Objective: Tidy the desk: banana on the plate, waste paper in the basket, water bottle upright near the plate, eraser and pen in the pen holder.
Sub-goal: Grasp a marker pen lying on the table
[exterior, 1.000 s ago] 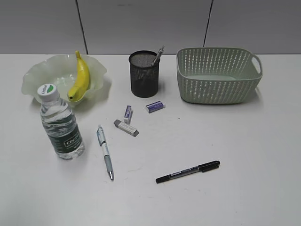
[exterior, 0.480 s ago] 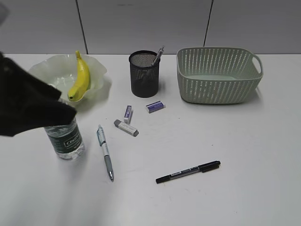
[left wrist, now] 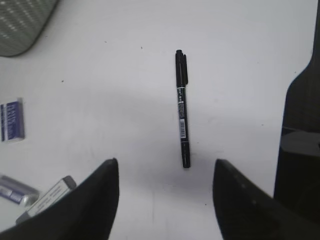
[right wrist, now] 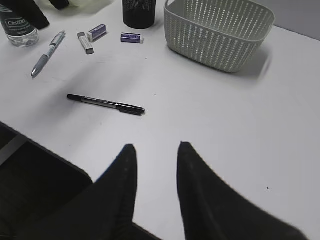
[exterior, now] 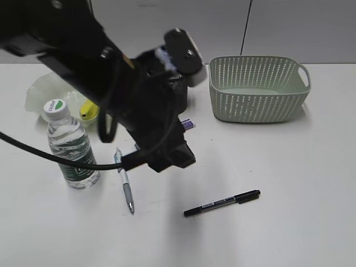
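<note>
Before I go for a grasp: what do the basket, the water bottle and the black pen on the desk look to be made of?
Basket: likely moulded plastic, matte sage green, with regular perforated walls and a cut-out handle.
Water bottle: clear, glossy thin plastic; ribbed body shows through, dark green label, white cap.
Black pen: probably plastic, smooth black barrel with a light printed label and a clip on the cap.
</note>
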You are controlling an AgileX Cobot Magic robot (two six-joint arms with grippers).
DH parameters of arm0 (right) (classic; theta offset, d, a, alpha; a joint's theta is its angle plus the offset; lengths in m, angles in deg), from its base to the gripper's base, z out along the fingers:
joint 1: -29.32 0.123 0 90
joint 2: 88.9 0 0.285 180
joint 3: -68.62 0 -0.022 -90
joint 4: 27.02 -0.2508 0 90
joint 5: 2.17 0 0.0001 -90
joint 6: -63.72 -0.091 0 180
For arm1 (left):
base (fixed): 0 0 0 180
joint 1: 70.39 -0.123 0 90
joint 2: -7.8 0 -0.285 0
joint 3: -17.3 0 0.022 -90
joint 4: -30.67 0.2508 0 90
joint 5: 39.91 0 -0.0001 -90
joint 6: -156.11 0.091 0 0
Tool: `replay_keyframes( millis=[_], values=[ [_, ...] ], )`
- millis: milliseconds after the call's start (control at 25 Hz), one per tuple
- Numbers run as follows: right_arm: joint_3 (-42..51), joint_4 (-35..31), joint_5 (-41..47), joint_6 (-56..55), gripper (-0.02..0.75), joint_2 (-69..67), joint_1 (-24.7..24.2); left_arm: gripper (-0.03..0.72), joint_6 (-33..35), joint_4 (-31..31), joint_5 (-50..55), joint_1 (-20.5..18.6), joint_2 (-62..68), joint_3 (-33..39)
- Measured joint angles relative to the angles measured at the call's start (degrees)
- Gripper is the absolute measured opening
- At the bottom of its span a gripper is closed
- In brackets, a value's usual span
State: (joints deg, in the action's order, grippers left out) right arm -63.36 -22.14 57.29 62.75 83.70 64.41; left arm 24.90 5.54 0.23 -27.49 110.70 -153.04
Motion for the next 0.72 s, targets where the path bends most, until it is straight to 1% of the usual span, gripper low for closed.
replay_keyframes(
  millis=[160,320,480,720],
  values=[
    [0.0,0.0,0.0,0.1,0.237,0.0,0.0,0.486,0.0,2.0,0.1,3.4,8.9,-5.1],
    [0.0,0.0,0.0,0.1,0.237,0.0,0.0,0.494,-1.2,2.2,-0.1,5.6,15.9,-9.8],
    [0.0,0.0,0.0,0.1,0.237,0.0,0.0,0.494,-3.7,2.2,0.0,6.0,21.7,-14.8],
    [0.0,0.0,0.0,0.1,0.237,0.0,0.0,0.494,-4.6,2.3,3.8,6.0,27.5,-19.8]
  ],
)
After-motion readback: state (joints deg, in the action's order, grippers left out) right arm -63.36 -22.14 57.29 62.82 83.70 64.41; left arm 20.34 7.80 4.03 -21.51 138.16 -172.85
